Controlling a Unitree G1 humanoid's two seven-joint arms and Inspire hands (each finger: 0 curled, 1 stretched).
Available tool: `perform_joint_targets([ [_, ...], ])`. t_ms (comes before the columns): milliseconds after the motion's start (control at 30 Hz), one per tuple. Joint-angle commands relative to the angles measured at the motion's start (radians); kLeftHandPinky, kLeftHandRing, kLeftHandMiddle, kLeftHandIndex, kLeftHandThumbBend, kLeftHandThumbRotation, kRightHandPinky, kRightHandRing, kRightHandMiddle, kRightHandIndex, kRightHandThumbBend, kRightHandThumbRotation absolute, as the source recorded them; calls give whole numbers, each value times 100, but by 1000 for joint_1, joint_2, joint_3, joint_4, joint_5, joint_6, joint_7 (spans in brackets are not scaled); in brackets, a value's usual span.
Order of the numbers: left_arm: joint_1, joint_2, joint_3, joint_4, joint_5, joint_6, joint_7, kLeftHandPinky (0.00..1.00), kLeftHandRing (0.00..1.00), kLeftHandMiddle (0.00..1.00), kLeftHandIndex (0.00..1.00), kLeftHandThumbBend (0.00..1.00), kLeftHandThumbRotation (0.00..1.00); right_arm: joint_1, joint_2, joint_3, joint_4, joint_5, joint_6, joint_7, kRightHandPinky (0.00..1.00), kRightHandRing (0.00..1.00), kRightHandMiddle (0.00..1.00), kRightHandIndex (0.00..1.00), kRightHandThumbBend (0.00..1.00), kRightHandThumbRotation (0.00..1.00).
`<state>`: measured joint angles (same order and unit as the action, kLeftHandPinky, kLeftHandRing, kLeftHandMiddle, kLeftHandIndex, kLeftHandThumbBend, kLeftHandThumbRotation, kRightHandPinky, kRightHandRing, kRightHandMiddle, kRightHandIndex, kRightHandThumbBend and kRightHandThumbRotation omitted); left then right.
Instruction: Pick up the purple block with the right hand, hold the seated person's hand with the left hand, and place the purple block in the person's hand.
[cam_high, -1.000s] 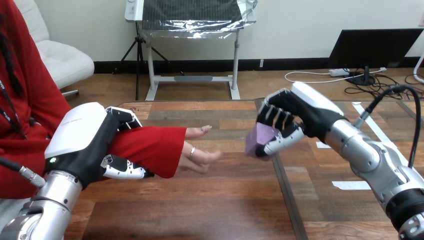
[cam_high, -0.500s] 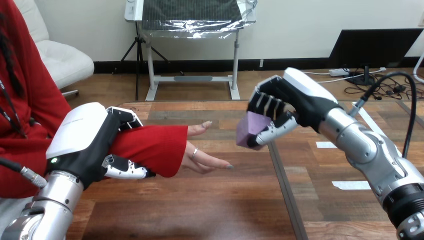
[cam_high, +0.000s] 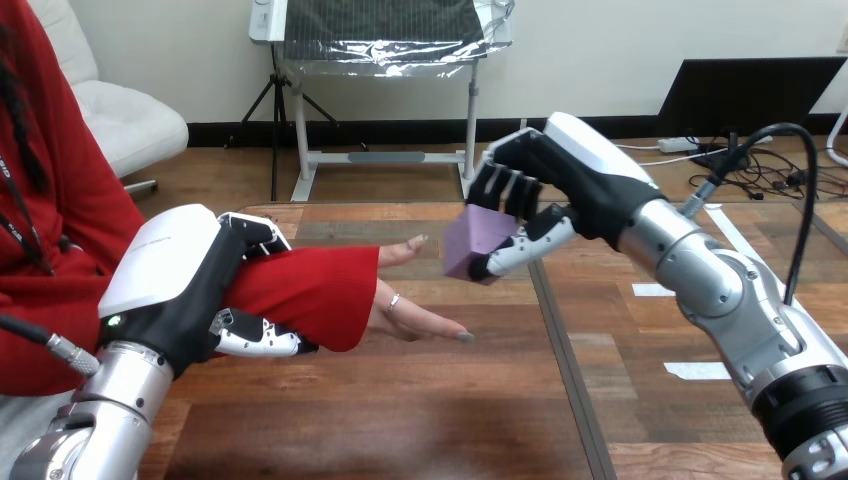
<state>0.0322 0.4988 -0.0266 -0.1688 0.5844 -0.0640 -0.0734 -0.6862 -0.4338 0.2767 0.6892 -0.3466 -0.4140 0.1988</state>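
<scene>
Purple block (cam_high: 470, 242) sits clasped between the curled fingers and thumb of the robot's right hand (cam_high: 548, 192), raised over the wooden table (cam_high: 400, 420) toward its far edge, just beside the person's hand (cam_high: 418, 305). The left hand (cam_high: 185, 290) is wrapped round the person's red-sleeved forearm (cam_high: 310, 295) near the table's left edge.

The robot's left hand (cam_high: 175, 290), black and white, is at the left over the brown wooden table (cam_high: 400, 400), its fingers and thumb wrapped round the person's red-sleeved forearm (cam_high: 300, 295). The person's hand (cam_high: 415, 310) sticks out to the right of it, low over the table. Just right of that hand and a little higher is the purple plastic block (cam_high: 472, 240), pinched in the robot's right hand (cam_high: 560, 190), which reaches in from the right.
</scene>
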Motion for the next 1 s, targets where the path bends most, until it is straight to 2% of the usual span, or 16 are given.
perform_joint_targets([
  [0,-91,-8,-15,-30,8,-30,18,36,41,44,44,87,0,-1,14,-34,-80,31,10,11,36,39,43,45,77,0],
  [633,-97,-20,-22,-26,27,-22,21,36,40,44,44,86,0,39,34,-26,-208,41,56,61,37,40,44,45,76,0],
  [967,-98,-20,-20,-23,19,-28,24,36,40,44,45,85,0,52,51,-17,-223,44,26,73,34,37,42,45,76,0],
])
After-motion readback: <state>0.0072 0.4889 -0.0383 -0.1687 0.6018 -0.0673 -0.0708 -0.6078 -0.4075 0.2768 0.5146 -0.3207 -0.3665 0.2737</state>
